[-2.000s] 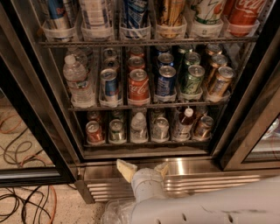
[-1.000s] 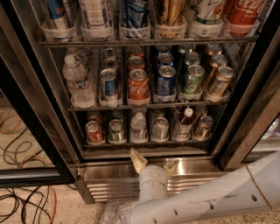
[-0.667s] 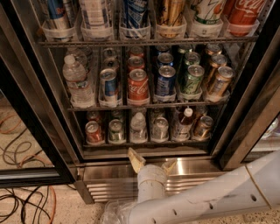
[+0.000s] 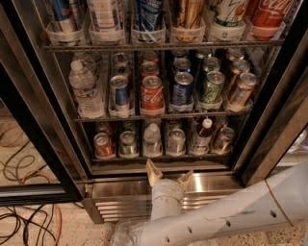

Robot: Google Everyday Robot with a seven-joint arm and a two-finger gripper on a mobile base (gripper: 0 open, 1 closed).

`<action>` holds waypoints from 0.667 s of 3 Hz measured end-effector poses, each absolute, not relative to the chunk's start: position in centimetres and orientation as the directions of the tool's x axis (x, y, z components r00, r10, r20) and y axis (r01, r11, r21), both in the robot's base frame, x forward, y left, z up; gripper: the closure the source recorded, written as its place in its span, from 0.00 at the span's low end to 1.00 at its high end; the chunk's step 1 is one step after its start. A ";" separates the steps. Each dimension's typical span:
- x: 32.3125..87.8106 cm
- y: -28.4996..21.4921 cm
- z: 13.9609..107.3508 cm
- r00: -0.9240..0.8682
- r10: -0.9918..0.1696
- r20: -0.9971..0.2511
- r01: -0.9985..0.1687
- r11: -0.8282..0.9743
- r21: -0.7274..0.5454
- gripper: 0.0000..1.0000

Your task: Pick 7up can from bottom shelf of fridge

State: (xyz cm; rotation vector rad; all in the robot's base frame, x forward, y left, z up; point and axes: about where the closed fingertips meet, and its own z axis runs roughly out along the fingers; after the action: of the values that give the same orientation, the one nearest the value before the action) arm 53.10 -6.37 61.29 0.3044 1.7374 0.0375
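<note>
- Camera view (the only one).
- Gripper (image 4: 169, 177): low before the fridge (image 4: 53, 120), in front of the ribbed steel base (image 4: 216, 185), just under the bottom shelf (image 4: 163, 157). Fingers (image 4: 154, 172) spread wide, nothing between them, touching nothing.
- 7up can (image 4: 176, 141): above and beyond the gripper, a touch to the right. Upright at the front of its lane on the bottom shelf. Not yet grasped.
- Flanking the can, both close: clear bottle (image 4: 152, 139) one lane left, capped bottle (image 4: 202, 135) one lane right.
- Further up-left of the gripper: dark green can (image 4: 128, 143), then red can (image 4: 103, 144).
- Risk 1: fingertip strike on the shelf's front lip on a straight rise. Cause: start position under the rack, not level with it.
- Risk 2: fouling a lane divider or tipping a neighbour bottle on entry. Cause: wide finger spread against narrow lanes.
- Risk 3: closing on the dark green can after leftward drift. Cause: similar size and silver tops.
- Risk 4: slip or twist of the smooth round can if pinched off-centre.
- Writing: "Coca-Cola" legible on the Coke can (image 4: 152, 96) one shelf up, and on the big Coke can (image 4: 265, 14) at top right. Nothing readable on the 7up can. Other brands not made out.
</note>
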 end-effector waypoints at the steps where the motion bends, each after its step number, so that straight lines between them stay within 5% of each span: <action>1: 54.0 -6.8 61.2 -0.118 0.184 -0.976 0.184 0.970 0.161 0.28; 2: 55.2 -6.8 61.2 -0.101 0.138 -0.985 0.161 0.980 0.120 0.35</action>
State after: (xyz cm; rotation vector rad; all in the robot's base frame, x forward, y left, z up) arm 55.17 -6.76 61.19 0.2273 1.6766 -0.0198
